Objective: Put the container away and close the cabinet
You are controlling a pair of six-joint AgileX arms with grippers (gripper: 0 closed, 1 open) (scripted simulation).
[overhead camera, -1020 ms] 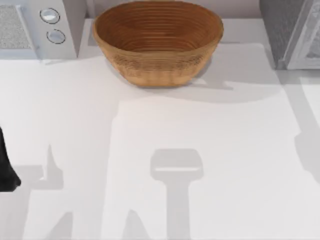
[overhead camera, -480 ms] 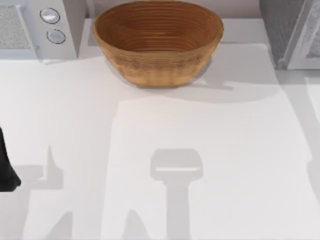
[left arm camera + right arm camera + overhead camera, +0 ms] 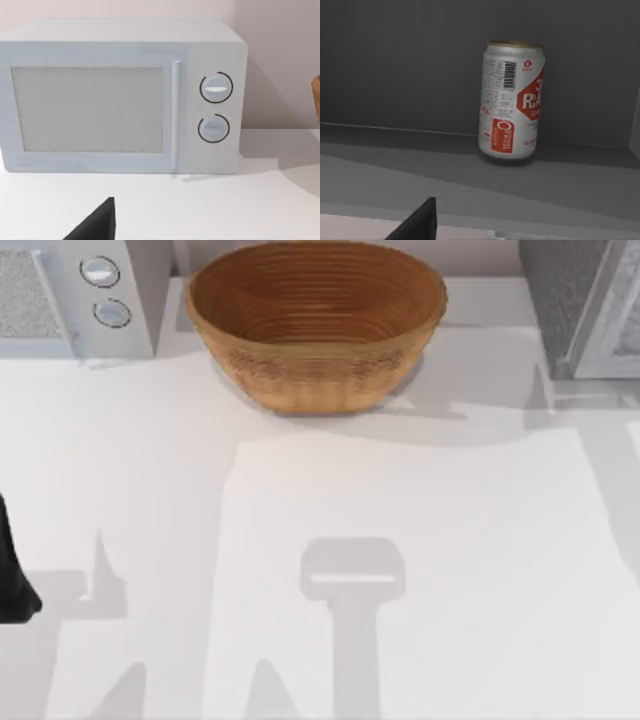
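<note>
Top view: the white table [image 3: 400,540] carries a woven basket [image 3: 315,325] at the far centre, a microwave [image 3: 75,295] at the far left corner, and the grey cabinet [image 3: 580,305] at the far right corner. A dark part of the left arm [image 3: 12,570] sits at the left edge, near side, apparently parked. The can is not on the open table surface.

Left wrist view: the camera faces the microwave [image 3: 120,97], door shut, two dials on its right side. A dark finger tip of the left gripper [image 3: 97,225] enters from the lower edge; whether its fingers are spread or pressed together cannot be told. This arm is well apart from the cabinet.

Right wrist view: the can [image 3: 512,100] stands upright on a grey shelf [image 3: 470,175] inside the cabinet, long axis vertical, close to the back wall, gold top uppermost. It lies ahead of the right gripper [image 3: 415,222] and apart from it, with nothing held between the fingers as far as shown (one dark finger tip is visible, so spread or closed cannot be told).

Judgement: the can appears stowed; the door remains to be shut, and the right arm is the nearer one for that
</note>
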